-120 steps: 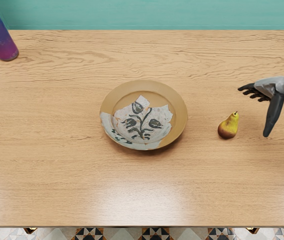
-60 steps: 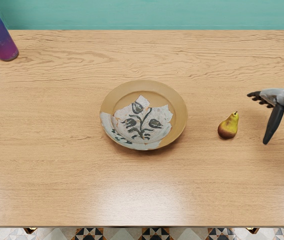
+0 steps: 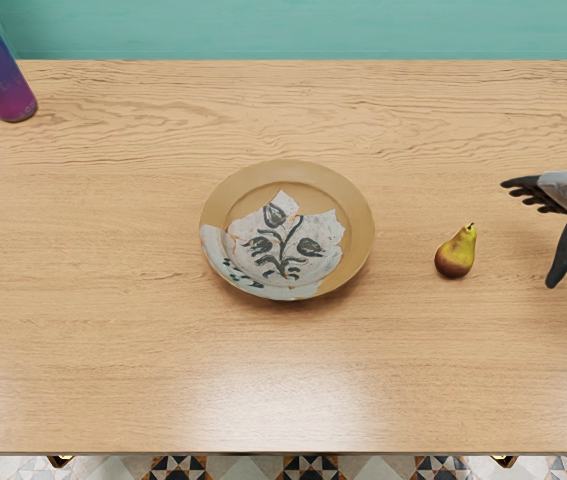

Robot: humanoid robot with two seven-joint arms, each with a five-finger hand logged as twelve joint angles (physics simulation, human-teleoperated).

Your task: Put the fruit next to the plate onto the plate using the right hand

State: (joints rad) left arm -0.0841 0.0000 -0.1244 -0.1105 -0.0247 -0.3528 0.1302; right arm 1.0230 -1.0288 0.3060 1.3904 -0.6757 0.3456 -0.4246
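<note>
Yellow shading to red at its base, the small pear [image 3: 456,253] is seen standing upright on the pale wooden table [image 3: 113,330]. It lies to the left of the dark grey right hand [image 3: 563,195], apart from it and untouched. The hand is held over the table with its fingers [image 3: 521,185] spread and pointing left and the thumb hanging down; nothing is grasped. Further to the hand's left, beyond the pear, the round ochre ceramic plate with a dark flower pattern [image 3: 355,215] is found, near the fruit but not touching it.

The reach is judged to be the step in hand. The open hand should be lowered and carried left until the pear's wide belly, not its narrow neck, is enclosed between thumb and fingers. It should then be closed gently, since a sideways nudge could topple the fruit.
</note>
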